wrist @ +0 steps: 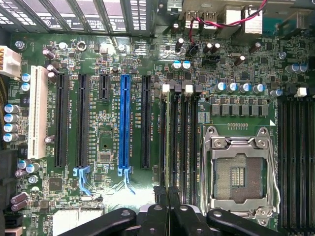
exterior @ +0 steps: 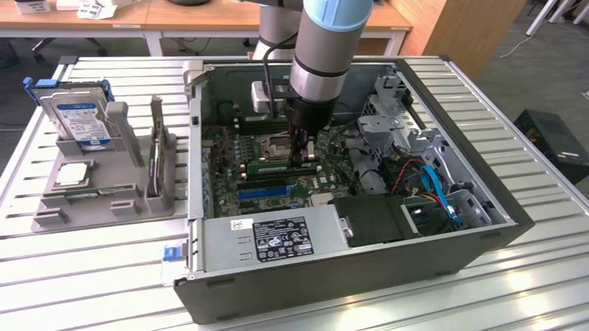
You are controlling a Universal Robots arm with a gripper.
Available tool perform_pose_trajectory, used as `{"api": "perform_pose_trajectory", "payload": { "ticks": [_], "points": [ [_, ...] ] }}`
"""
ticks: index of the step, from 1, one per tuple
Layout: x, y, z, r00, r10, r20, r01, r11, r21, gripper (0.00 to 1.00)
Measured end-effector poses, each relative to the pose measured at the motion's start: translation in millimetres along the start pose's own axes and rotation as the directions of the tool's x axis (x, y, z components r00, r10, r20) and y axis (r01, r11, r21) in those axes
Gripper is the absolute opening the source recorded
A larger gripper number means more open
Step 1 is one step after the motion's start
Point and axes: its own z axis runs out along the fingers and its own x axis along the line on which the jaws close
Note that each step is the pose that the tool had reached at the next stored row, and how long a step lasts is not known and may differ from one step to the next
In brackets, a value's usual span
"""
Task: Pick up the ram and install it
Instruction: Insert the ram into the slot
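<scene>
With your gripper (wrist: 167,192) clamped shut on the ram (wrist: 170,142), which stands on edge in the row of memory slots (wrist: 190,142) just beside the CPU socket (wrist: 239,172), keep the stick parallel to the socket's long side and press straight down, evenly, never twisting.

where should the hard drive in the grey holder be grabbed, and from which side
Probably by its upper end, from above, pinching the two broad faces. The hard drive stands on edge in the grey holder, whose posts cover its lower part, leaving the top free.
</scene>
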Motion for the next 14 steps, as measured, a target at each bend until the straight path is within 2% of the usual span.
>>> {"api": "perform_pose_trajectory", "payload": {
  "ticks": [8, 14],
  "points": [
    [0.0, 0.0, 0.0, 1.0000, -0.004, 0.0039, 0.004, 1.0000, -0.0002, 0.12],
    [0.0, 0.0, -0.1, 1.0000, -0.004, 0.0046, 0.004, 1.0000, -0.0002, 0.12]
  ]
}}
